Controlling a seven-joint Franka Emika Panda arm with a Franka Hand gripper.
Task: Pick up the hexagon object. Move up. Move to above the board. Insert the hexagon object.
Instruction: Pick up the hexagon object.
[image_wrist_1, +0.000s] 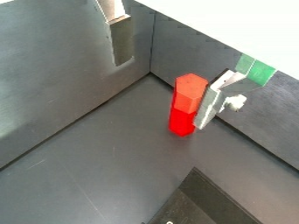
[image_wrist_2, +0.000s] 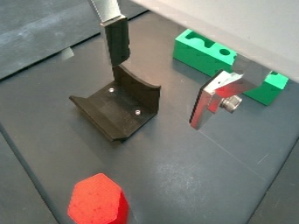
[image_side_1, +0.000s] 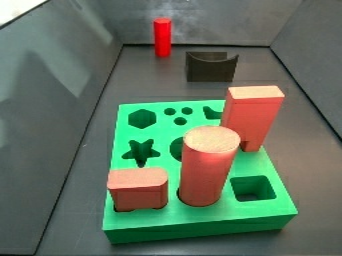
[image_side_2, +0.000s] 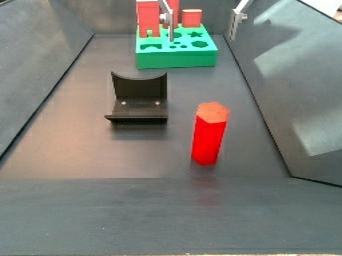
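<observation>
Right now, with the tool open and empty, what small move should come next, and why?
Probably shift the tool over the red peg before lowering. It is open and empty, hanging above the fixture in a wrist view, while the peg stands upright and free on the floor, off to one side of it.

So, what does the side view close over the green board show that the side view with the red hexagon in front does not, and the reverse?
Only the view over the board: its empty square hole, plainly from above. Only the view near the hexagon object: its faces up close, standing free. Both: the hexagon object, the fixture, the board with salmon pegs. The gripper is clear in the wrist views and the view near the hexagon object, fingers open, holding nothing.
</observation>
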